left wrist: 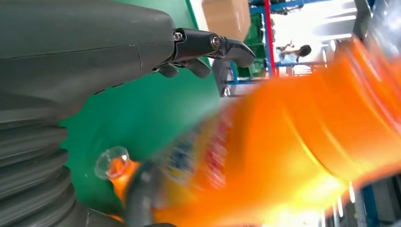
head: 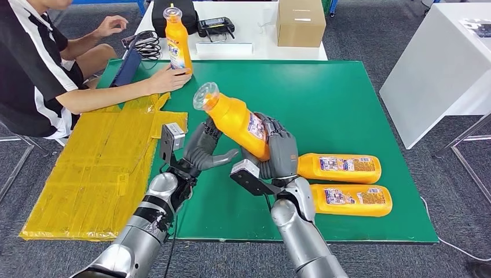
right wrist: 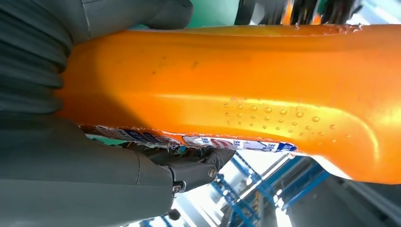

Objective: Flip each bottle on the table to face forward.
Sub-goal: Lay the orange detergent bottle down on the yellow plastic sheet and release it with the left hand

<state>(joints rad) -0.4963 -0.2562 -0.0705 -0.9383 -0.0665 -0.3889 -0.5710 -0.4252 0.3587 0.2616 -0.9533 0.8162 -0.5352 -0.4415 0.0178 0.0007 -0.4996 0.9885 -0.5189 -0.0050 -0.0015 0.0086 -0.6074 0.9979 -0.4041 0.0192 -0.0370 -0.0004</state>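
- Right hand (head: pixel 277 152) wrapped round lower body of orange bottle (head: pixel 234 119), held tilted above green mat (head: pixel 347 104), cap end up-left.
- Left hand (head: pixel 204 149) empty, fingers apart, just beside held bottle.
- Probably full of orange liquid: heavy, stiff plastic, raised dots on wall, likely slippery; best gripped mid-body over label.
- Two lying bottles (head: pixel 341 168) side by side near right hand; upright bottle (head: pixel 176 40) under person's hand (head: pixel 171 78).

Grey carpet floor (head: pixel 370 43) all round. White table (head: pixel 255 35) at 12 o'clock w/ a cardboard box (head: pixel 300 22) on it. Another white desk (head: pixel 440 69) at 2 o'clock. Yellow taped sheet (head: pixel 92 174) at 9 o'clock. Blue racking (right wrist: pixel 255 198) & bright light overhead.
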